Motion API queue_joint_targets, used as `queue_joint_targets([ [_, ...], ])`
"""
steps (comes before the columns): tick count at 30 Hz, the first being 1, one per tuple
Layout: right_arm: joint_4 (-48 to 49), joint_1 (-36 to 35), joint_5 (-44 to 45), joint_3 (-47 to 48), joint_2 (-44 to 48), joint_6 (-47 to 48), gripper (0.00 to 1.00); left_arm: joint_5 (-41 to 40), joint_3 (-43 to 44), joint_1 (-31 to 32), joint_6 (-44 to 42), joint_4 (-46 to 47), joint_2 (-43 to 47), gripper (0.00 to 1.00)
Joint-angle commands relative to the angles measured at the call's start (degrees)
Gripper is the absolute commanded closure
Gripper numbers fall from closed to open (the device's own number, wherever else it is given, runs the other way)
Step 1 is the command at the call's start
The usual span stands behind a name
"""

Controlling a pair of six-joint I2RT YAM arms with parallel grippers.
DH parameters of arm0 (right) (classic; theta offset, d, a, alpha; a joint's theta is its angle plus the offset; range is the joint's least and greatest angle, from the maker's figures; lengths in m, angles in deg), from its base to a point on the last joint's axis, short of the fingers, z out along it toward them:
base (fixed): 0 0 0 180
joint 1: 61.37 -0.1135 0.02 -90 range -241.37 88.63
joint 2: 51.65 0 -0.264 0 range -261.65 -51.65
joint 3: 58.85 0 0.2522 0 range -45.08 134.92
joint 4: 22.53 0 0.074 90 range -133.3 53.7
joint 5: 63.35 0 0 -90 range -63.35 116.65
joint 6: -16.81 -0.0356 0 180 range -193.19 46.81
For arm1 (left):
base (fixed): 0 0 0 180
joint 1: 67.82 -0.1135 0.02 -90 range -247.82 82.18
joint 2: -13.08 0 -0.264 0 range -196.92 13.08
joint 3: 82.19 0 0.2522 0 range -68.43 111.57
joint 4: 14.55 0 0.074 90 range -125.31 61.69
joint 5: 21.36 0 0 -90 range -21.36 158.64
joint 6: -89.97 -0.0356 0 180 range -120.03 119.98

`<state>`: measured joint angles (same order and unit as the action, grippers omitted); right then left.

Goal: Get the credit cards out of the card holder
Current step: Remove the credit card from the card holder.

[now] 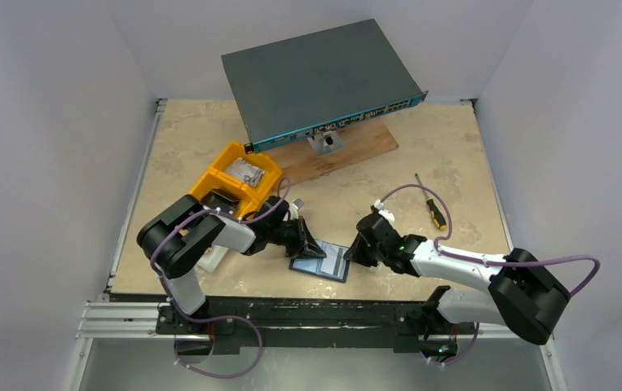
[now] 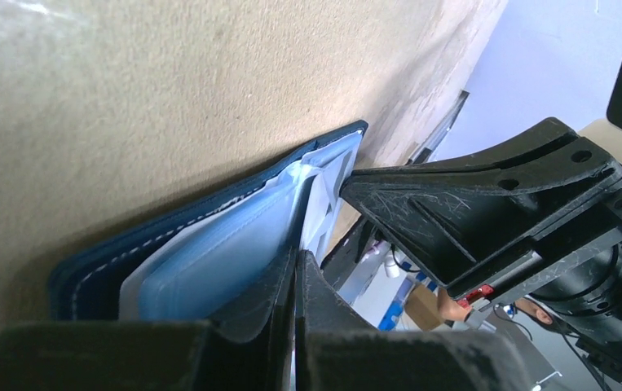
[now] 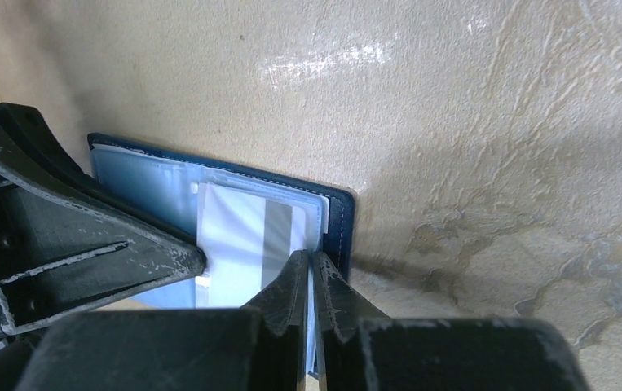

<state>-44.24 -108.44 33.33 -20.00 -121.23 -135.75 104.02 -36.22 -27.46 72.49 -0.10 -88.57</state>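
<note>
Two hands (image 1: 315,248) (image 1: 353,252), one card holder (image 1: 324,264), one card (image 3: 246,236)

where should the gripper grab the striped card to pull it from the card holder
Probably pinch the striped card by the edge nearest the left gripper, coming in low from that side: it lies flat in the open card holder, so only an edge offers a hold.

No legible text anywhere.

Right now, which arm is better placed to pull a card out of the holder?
Probably left: the left hand, shut, sits against the striped card; the right hand holds the holder.
</note>
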Motion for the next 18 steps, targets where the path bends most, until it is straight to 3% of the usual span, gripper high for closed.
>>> queue_joint_targets([
  [1, -9.81, 0.49, 1.96, -2.30, -0.82, 1.91, 1.00, -3.04, -0.28, -1.55, -5.61, -5.37, 3.75, 1.00],
  [18, -8.74, 0.55, 1.95, -0.89, -2.16, 2.92, 1.00, -6.31, -0.18, -2.52, -11.09, -15.74, 10.51, 1.00],
])
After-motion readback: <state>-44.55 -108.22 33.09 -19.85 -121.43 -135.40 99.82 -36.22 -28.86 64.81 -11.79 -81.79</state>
